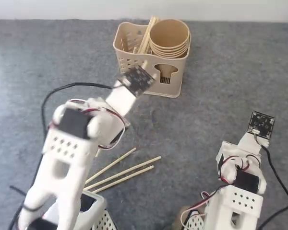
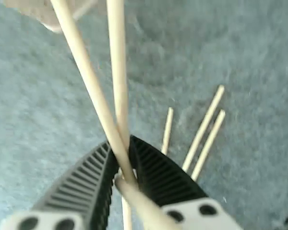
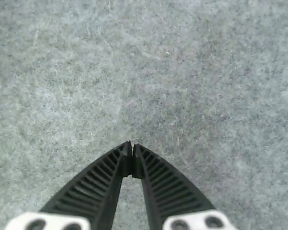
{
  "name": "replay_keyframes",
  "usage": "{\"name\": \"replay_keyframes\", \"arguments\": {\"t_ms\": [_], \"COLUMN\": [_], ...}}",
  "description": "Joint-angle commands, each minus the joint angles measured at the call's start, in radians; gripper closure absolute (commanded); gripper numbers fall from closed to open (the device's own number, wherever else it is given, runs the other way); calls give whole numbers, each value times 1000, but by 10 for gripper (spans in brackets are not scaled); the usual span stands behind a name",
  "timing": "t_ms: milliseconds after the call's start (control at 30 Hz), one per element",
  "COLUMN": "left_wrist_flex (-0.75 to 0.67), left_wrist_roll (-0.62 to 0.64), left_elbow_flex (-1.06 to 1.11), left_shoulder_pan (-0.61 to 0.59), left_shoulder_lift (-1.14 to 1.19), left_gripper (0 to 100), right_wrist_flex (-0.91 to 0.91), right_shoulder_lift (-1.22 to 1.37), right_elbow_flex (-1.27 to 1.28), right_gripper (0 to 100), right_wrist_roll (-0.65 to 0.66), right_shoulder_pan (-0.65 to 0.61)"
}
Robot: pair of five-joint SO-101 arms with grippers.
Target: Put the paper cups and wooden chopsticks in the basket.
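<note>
A beige slotted basket (image 1: 134, 60) stands at the back of the grey carpet, holding a stack of paper cups (image 1: 169, 34) and several chopsticks (image 1: 146, 36). The left arm is raised just in front of the basket. My left gripper (image 2: 122, 153) is shut on two wooden chopsticks (image 2: 116, 72) that cross between its black ribbed fingers (image 2: 156, 175). Three loose chopsticks (image 1: 122, 171) lie on the carpet near the left arm's base, and they appear again as pale chopsticks (image 2: 201, 134) in the left wrist view. My right gripper (image 3: 131, 155) is shut on nothing, over bare carpet at the front right.
A black cable (image 1: 62, 91) loops over the carpet left of the left arm. The right arm (image 1: 240, 177) is folded up near its base at the front right. Open carpet lies between the two arms and right of the basket.
</note>
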Motion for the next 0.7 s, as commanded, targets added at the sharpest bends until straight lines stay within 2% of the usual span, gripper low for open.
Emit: {"name": "replay_keyframes", "arguments": {"t_ms": [0,300,433,667], "left_wrist_flex": [-77,-402,-526,-865], "left_wrist_roll": [55,219,273,321], "left_elbow_flex": [-81,-77,-77,-64], "left_shoulder_pan": [-15,-130,-123,-121], "left_shoulder_lift": [-106,-172,-170,-110], "left_gripper": [988,988,988,988], "right_wrist_flex": [-12,-13,-13,-13], "right_shoulder_lift": [-19,-19,-19,-19], "right_elbow_flex": [-3,-3,-3,-3], "right_gripper": [990,990,990,990], "right_wrist_roll": [23,23,23,23], "right_shoulder_pan": [13,13,13,13]}}
